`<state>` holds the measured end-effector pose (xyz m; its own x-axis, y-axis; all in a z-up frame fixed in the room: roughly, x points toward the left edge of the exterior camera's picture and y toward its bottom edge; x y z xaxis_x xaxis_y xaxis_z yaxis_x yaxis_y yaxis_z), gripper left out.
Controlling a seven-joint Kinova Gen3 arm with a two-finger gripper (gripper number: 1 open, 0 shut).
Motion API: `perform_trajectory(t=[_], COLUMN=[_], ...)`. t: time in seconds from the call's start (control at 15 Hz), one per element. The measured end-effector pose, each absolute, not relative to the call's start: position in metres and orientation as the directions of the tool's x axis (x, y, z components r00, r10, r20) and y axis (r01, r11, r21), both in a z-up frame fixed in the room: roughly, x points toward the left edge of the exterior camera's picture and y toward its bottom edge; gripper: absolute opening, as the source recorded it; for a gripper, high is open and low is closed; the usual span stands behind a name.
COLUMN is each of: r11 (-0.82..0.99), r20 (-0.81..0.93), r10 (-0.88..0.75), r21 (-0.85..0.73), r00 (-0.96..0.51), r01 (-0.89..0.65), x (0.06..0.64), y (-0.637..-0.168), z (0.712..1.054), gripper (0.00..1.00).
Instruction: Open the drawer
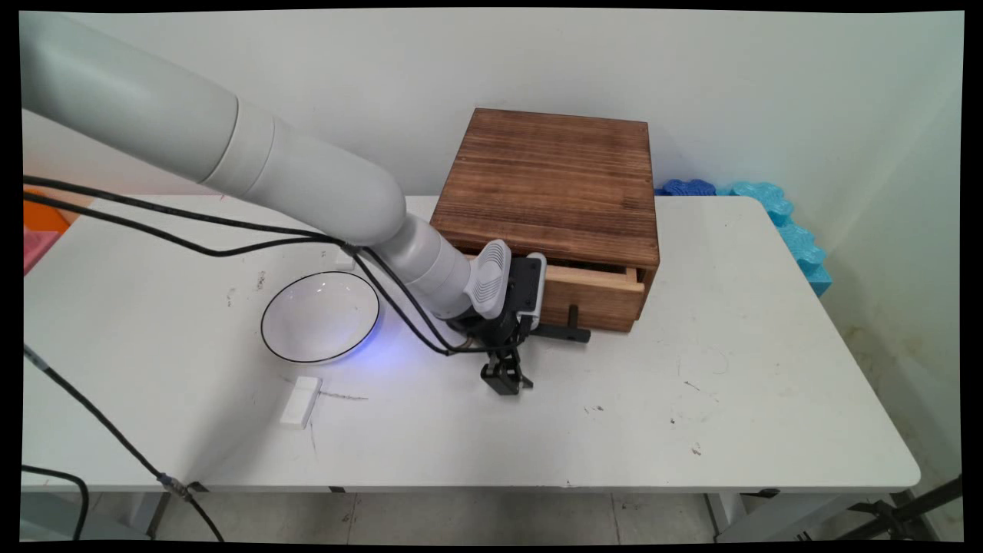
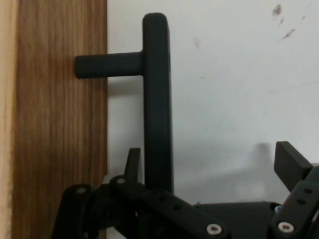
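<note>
I see my black two-finger gripper (image 2: 204, 164) spread apart, the smooth black bar handle (image 2: 157, 99) of the grainy wooden drawer box (image 1: 553, 200) close to it.

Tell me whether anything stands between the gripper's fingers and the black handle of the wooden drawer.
Nothing visible does. In the hand view the handle shows in the gap between the open fingers, with bare table to its right. The bowl and the white block lie off to one side.
</note>
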<state>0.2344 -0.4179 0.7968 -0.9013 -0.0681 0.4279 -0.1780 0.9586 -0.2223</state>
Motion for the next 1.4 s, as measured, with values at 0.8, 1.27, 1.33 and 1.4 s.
perform_trajectory(t=[0.8, 1.27, 1.33, 1.4], r11=[0.973, 0.978, 0.979, 0.979], r20=[0.438, 0.443, 0.444, 0.444], r10=[-0.085, -0.103, -0.107, -0.109], r21=[-0.156, -0.116, -0.109, -0.105], r00=[-0.895, -0.891, -0.89, -0.889], r01=[-0.169, -0.171, -0.172, -0.172], x=[0.225, 0.225, 0.224, 0.224], y=[-0.359, -0.32, -0.314, -0.31], z=[0.801, 0.805, 0.806, 0.806], gripper=[1.0, 1.0, 1.0, 1.0])
